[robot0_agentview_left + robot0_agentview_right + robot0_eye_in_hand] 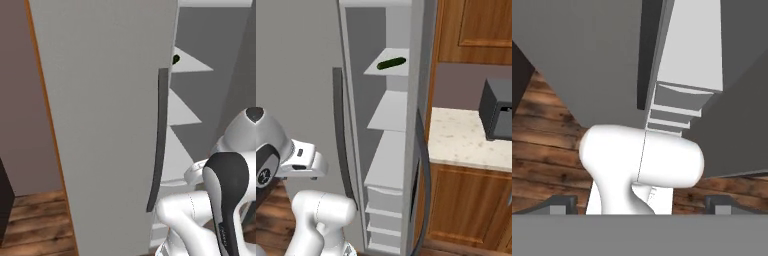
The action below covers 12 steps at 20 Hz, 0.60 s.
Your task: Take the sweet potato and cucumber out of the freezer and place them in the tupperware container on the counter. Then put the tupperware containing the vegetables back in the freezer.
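**Operator:** 2 dark fingertips [559,204] sit at the bottom corners of my hand view, far apart, so I read the end effector [641,205] as spread wide with nothing between them.

**Supervisor:** Where is the freezer?

**Operator:** I see the freezer [391,150] at the centre of the right base view, its closed left door [105,125] covering most of the left base view. The long dark handle [159,140] runs down the door's edge, right of centre.

**Supervisor:** And the vegetables?

**Operator:** I have the cucumber [391,63] lying on the top white shelf [398,70], upper centre of the right base view; in the left base view just a dark green tip [176,59] peeks past the door. I cannot make out the sweet potato.

**Supervisor:** The bench?

**Operator:** At the right of the right base view, the beige bench [456,140] carries a dark microwave [497,110] above brown cabinet doors [466,210].
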{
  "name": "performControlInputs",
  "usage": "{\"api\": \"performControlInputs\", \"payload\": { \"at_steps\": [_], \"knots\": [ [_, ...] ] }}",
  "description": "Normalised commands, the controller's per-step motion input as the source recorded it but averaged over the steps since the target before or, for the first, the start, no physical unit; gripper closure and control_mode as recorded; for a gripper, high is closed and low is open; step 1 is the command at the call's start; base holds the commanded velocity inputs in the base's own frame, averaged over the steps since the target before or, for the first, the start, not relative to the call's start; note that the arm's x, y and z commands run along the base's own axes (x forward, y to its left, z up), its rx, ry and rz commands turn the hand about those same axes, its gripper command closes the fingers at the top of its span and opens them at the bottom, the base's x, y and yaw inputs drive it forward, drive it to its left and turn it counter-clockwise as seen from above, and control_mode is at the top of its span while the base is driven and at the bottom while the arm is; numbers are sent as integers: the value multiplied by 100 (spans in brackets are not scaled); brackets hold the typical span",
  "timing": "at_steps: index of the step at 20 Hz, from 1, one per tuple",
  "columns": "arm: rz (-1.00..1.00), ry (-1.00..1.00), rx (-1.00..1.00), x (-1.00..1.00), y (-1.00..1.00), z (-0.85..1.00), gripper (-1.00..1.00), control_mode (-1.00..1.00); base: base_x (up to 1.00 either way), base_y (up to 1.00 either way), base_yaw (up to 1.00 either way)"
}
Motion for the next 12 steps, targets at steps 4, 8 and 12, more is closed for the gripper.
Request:
{"api": "performControlInputs", "payload": {
  "at_steps": [4,8,12],
  "knots": [
    [0,0,0,0,0,0,-100,100,9,-62,7],
    [0,0,0,0,0,0,-100,100,38,-55,1],
    [0,0,0,0,0,0,-100,100,69,-5,-4]
  ]
}}
